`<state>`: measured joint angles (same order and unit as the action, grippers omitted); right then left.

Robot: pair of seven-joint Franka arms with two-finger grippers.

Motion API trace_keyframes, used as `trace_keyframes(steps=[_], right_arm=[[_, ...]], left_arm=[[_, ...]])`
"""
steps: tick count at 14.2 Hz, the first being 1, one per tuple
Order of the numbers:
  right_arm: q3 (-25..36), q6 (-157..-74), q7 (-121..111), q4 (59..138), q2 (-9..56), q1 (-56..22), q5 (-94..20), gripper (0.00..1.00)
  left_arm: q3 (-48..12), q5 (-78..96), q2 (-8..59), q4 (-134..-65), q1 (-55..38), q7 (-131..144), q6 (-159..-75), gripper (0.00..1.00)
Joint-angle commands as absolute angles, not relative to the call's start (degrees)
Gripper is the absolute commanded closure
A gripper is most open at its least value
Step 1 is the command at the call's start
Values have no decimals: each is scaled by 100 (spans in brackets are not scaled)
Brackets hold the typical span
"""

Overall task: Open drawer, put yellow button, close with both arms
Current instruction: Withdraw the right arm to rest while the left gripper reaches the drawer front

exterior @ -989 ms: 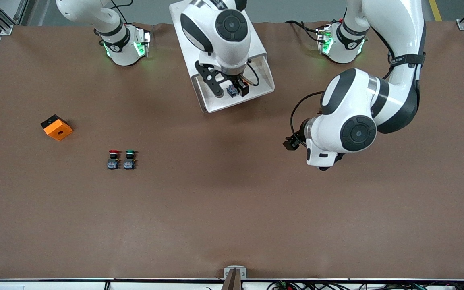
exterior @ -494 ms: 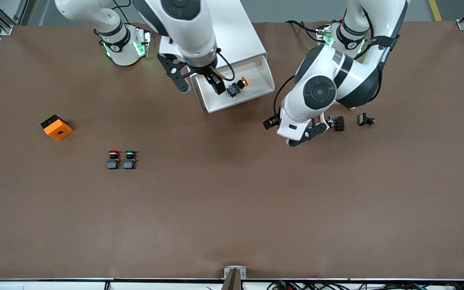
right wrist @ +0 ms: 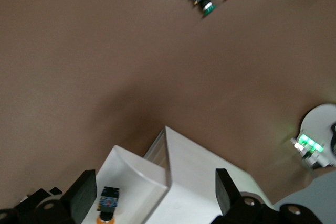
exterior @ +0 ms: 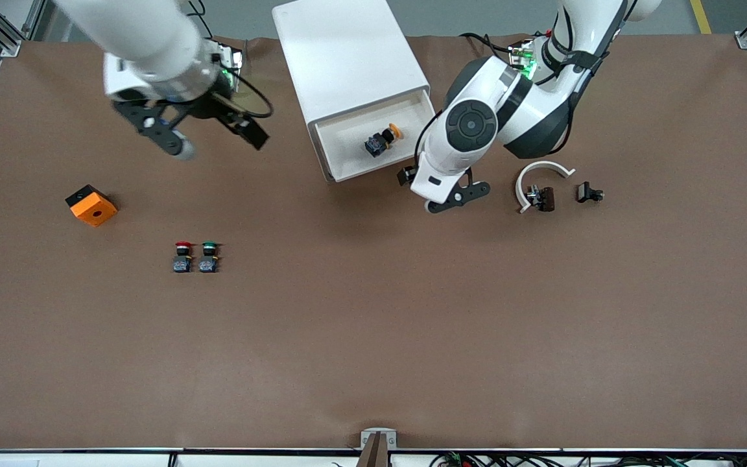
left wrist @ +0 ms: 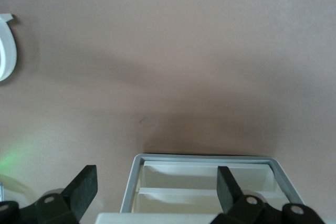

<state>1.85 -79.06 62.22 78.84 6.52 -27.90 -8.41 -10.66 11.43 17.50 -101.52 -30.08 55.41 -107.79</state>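
Nearest the front camera, the red-capped push-button [exterior: 182, 256] and green-capped push-button [exterior: 209, 256] stand untouched on the brown worktop [exterior: 373, 337]. Farther off, the left hand [exterior: 454, 194], wide open and empty, hovers just beside the open white top drawer [exterior: 347, 170], where the yellow-capped push-button [exterior: 382, 139] lies. A one-sided push could skew the tray. The right hand [exterior: 211, 139], open and empty, hangs over the worktop toward the right arm's end.

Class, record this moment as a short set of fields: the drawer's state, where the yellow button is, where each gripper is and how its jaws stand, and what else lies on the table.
drawer: open
yellow button: lying in the drawer
right gripper: jaws open, empty, over bare table near its own base
left gripper: jaws open, empty, beside the drawer's front
other items: red button, green button, orange block
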Motion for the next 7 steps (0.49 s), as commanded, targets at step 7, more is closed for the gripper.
trace_keyframes(steps=[7], right_arm=[[70,-8374,2605,8962,-121,-1232,-291,0]], left_arm=[[-1511,1028,1521,-10538,-2988,5475,-11021,0]])
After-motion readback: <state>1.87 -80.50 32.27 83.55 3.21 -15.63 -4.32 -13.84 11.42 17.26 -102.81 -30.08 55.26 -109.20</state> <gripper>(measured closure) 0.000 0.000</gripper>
